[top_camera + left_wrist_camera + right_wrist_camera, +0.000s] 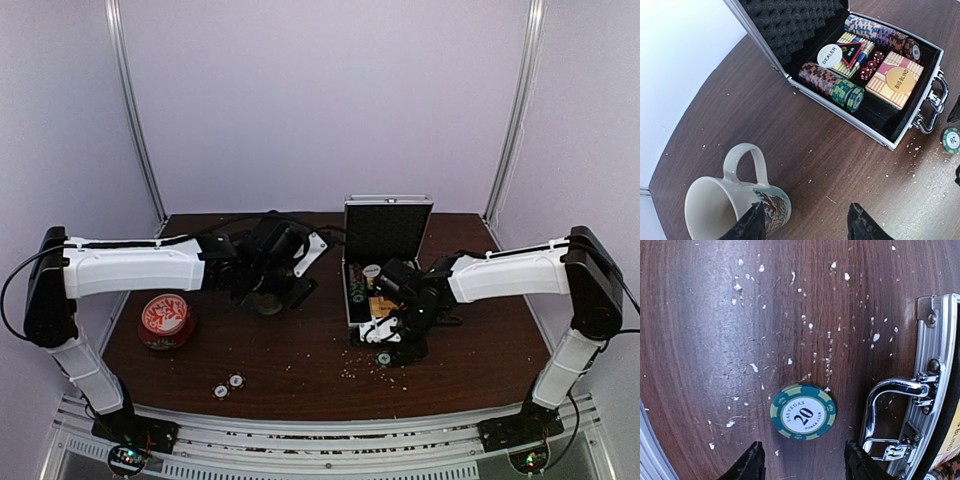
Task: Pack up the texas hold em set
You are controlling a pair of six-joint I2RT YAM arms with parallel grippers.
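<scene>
Case: the silver briefcase (388,232) is sitting open on the far right side of the table (300,350), lid standing up, handle (890,390) facing the near edge.
Inside: chip rows (830,82), red dice (871,64), the white DEALER button (829,55) and a gold BIG BLIND button (901,80) are already lying in the black lining.
Loose chip: a green "20" chip (803,411) is lying flat on the wood just beside the handle, outside the case.
Right gripper (805,462): hanging right over that chip, fingers spread and holding nothing.
Left gripper (805,225): also open and empty, hovering near the white patterned mug (730,205), well apart from the case.
Step, my guess: going for the stray chip, so packing is mostly done, but the lid is not yet shut.
Next move: it'll be needing a low, careful pinch. A flat chip on wood is slippery, and the handle is crowding one side.
Other bits: two small round pieces (228,386), probably chips too, are waiting near the front edge; a red-and-white tin (165,318) is sitting on the left.
</scene>
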